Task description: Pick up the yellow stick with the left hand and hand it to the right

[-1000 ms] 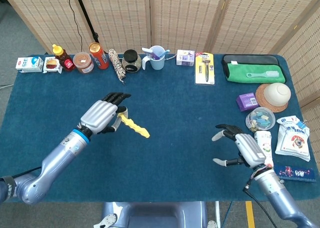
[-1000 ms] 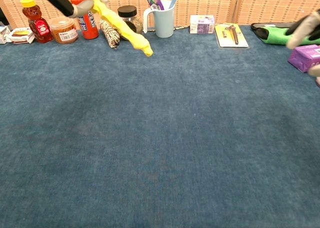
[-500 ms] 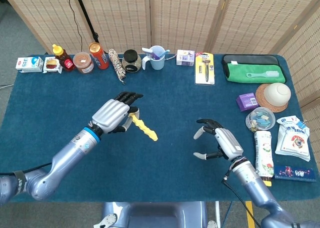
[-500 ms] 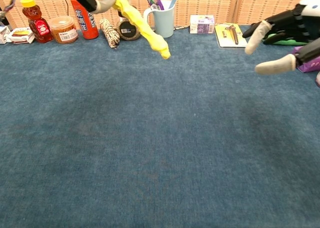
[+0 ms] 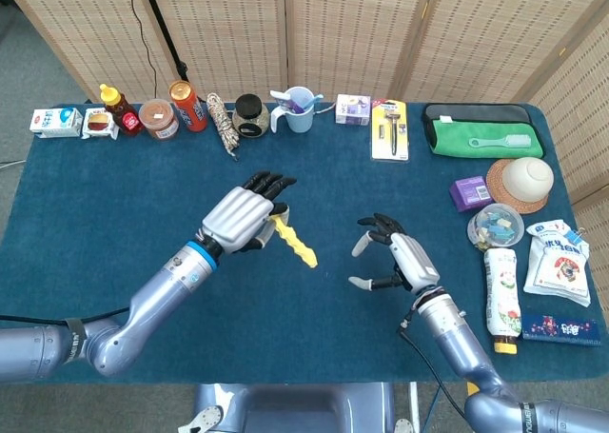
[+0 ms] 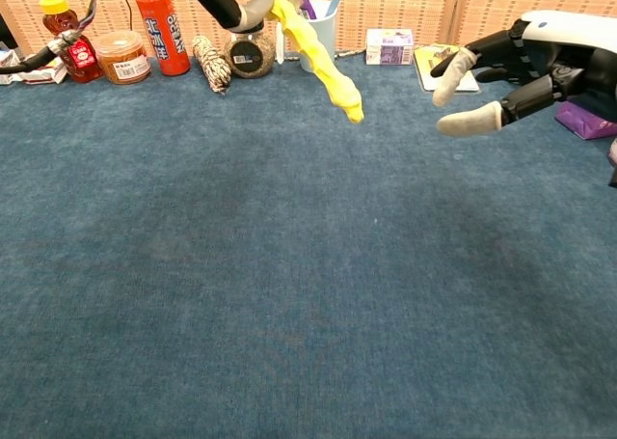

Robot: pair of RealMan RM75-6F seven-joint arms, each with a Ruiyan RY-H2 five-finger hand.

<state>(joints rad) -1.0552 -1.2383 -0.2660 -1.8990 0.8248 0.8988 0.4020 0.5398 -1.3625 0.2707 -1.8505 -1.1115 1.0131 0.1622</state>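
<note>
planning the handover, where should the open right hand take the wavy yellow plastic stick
Likely the free lower end of the wavy yellow plastic stick, approached from the right. The left hand grips its upper end, and the stick slants down toward the open right hand, still apart from it.

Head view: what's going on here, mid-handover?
Yes, mid-handover, not yet passed. The left robot hand holds the yellow stick by one end, lifted above the blue table, with the free end pointing toward the right robot hand. The right robot hand is open, fingers apart and facing the stick, holding nothing. A gap remains between the stick's tip and the right fingers in both views.
</note>
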